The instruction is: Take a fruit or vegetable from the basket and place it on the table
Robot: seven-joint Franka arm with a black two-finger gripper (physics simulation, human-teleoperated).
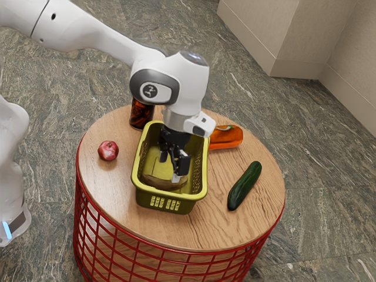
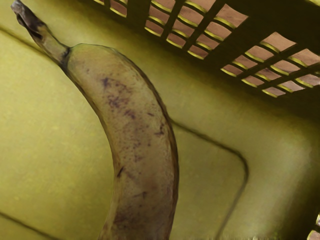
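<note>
Stone-look flr surrounded a round wood tabletop. Claw was down inside the yellow-green basket, its fingers apart, wide open. Brown-speckled banana lay on the basket's btm, under the claw, w/ its dark stem bent. On the exterior view's left of the basket sat a round red fruit/veg; on its right, an orange fruit/veg close by & a dk green cuke farther out. Dk jar stood nr the basket's far end.
</note>
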